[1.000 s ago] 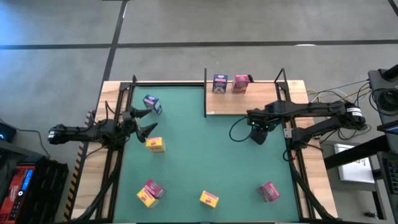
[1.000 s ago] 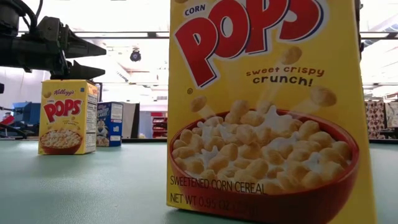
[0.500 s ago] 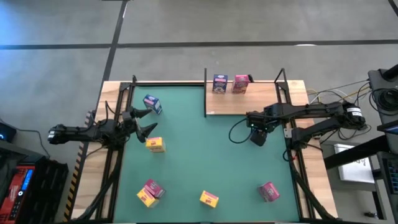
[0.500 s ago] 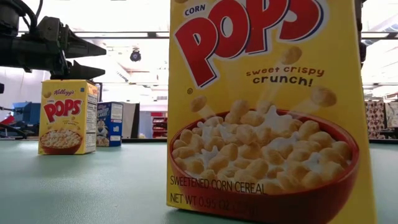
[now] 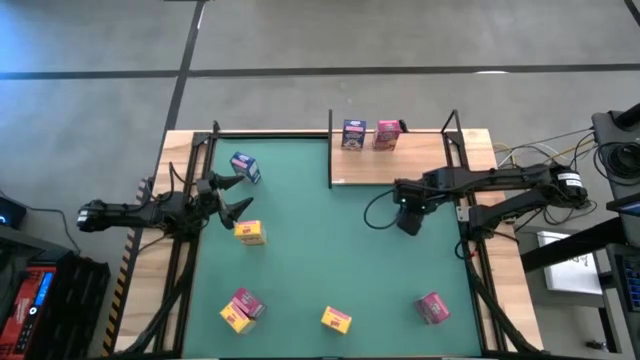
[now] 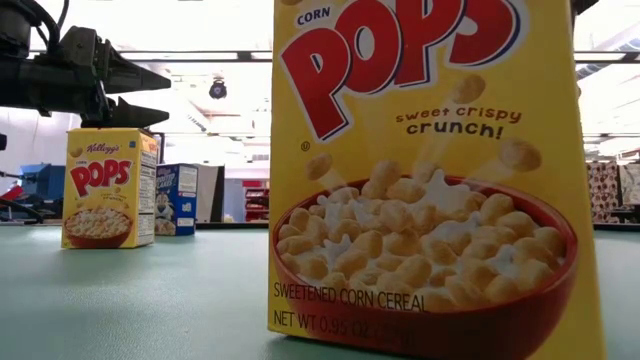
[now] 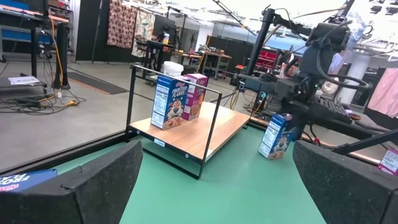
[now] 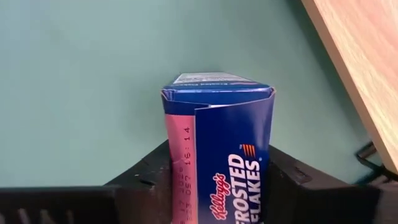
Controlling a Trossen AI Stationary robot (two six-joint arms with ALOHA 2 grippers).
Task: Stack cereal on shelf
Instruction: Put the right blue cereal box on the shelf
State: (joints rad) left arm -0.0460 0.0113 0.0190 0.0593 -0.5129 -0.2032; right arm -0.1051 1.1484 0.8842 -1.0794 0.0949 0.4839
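Observation:
My right gripper [image 5: 408, 222] hangs over the green mat just in front of the shelf [image 5: 420, 165], shut on a blue Frosted Flakes cereal box [image 8: 217, 155], which also shows in the left wrist view [image 7: 273, 137]. A blue box [image 5: 353, 134] and a pink box [image 5: 387, 134] stand on the shelf's far edge. On the mat lie a blue box [image 5: 244, 167], yellow boxes [image 5: 250, 232] [image 5: 336, 319], a pink-and-yellow pair [image 5: 240, 308] and a pink box [image 5: 432, 307]. My left gripper [image 5: 232, 195] waits open at the table's left. My right gripper pinches the blue box between its two fingers [image 8: 140, 180], one on each broad face, near the box's upper end. The fingers come from above, pointing steeply down. The box stands nearly upright below them, slightly tilted; whether its lower end touches the mat I cannot tell.
The shelf has thin black posts [image 5: 330, 150] at its edges and bare wood on its right half. In the low view a yellow Corn Pops box [image 6: 430, 180] fills the foreground. The mat's middle [image 5: 320, 240] is bare.
My right gripper has shifted a little toward the table's left and sunk slightly, staying in front of the shelf's near edge. The boxes on the mat and shelf have kept their places.

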